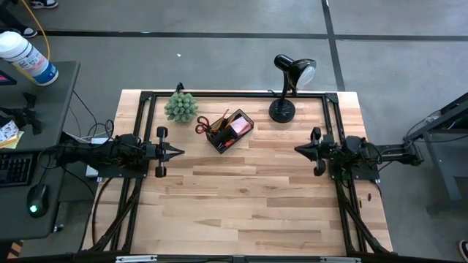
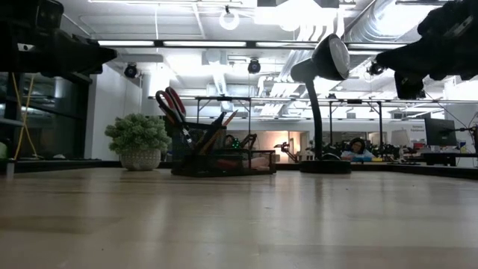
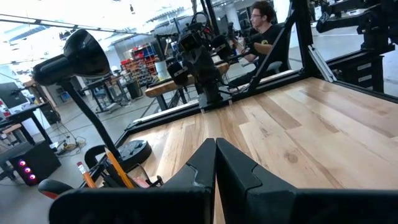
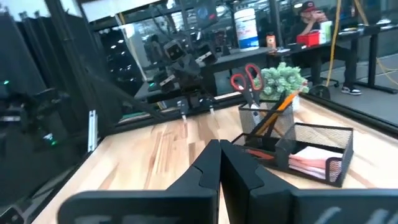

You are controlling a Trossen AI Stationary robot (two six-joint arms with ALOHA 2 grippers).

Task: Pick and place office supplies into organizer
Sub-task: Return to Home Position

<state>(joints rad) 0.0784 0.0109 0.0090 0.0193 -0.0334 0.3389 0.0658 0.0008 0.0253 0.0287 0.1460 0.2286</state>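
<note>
High view, near edge first: bare planks of the wooden table (image 1: 241, 212).

Mid-table — both arms lie level along the side rails, tips pointing inward at each other, well apart.
- Left gripper (image 1: 178, 152): raised off the wood at the left rail. Its wrist view shows the two dark fingers (image 3: 199, 168) pressed together tip to tip, holding no item.
- Right gripper (image 1: 300, 149): mirror pose at the right rail, fingers (image 4: 239, 171) likewise closed on each other.

Farther back — black mesh organizer (image 1: 232, 131), set at an angle toward the far edge, roughly midway between the arms and clear of both.
- Red-handled scissors (image 1: 202, 126) stand handles-up in its tall cup.
- An orange pencil (image 4: 278, 112) leans in the same cup.
- Pink sticky-note pad (image 4: 311, 163) lies in the low tray section.

Small green plant (image 1: 180, 107) sits just beside the organizer on its left. Black desk lamp (image 1: 284, 109) stands to its right, near the far rail.

Beyond the table, low view: a person (image 2: 357, 148) seated at a desk.
</note>
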